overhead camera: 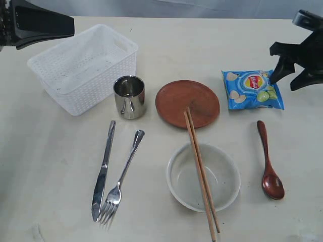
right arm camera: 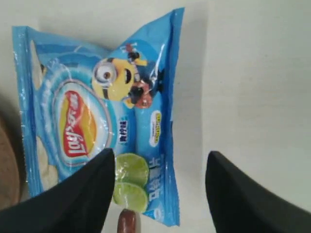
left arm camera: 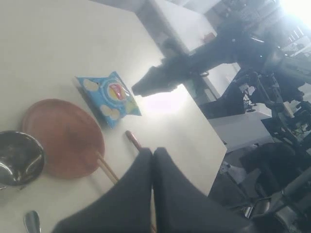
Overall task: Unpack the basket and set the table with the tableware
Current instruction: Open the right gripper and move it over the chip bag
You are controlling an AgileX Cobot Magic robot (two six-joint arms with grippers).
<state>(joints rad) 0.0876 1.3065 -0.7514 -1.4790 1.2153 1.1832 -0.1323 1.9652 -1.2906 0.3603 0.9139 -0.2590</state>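
- Tabletop: pale cream. I see its far edge along the top of the exterior view. Bare room lies left of the knife, and also between bowl and spoon.
- Basket: white lattice, at the far left, set at a slant. The steel cup stands just beside its near corner.
- Left arm: raised over the far-left corner, next to the basket. The left fingers are pressed together with nothing between them.
- Right arm: reaches in from the far right, angled down. The right fingers are partly open above the chips bag, and I cannot tell if they touch it.
- Plate: reddish-brown, centre, apart from the cup.
- Bowl: pale, just in front of the plate.
- Chips bag: blue, flat, right of the plate.
- Chopsticks: laid across the bowl, with the far tips on the plate and the near ends past the bowl's rim.
- Knife and fork: side by side in front of the cup, tips close together.
- Spoon: dark red-brown, right of the bowl, with open tabletop on both sides.
- Cup: upright.
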